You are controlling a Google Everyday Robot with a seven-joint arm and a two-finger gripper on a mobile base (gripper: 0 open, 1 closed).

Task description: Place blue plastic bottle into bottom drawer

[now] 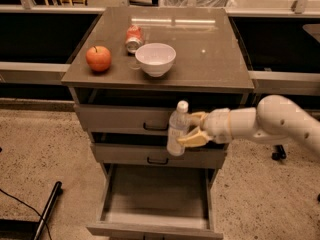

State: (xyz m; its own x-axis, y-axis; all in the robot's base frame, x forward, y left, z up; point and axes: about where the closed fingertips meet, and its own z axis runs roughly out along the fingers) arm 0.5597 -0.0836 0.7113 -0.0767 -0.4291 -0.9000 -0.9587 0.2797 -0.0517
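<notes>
The blue plastic bottle [177, 130] is upright, with a white cap, in front of the two upper drawers of the grey cabinet. My gripper [194, 129] is shut on the bottle from its right side, with yellowish fingers [192, 139] around its body. The white arm reaches in from the right. The bottom drawer [158, 196] is pulled open below, its flat tray bare. The bottle hangs above the drawer's back part, well clear of the tray.
On the cabinet top [210, 59] stand a red apple [98, 58], a white bowl [155, 59] and a small red soda can [133, 38] lying on its side. A black cable and bar [47, 209] lie on the floor at the left.
</notes>
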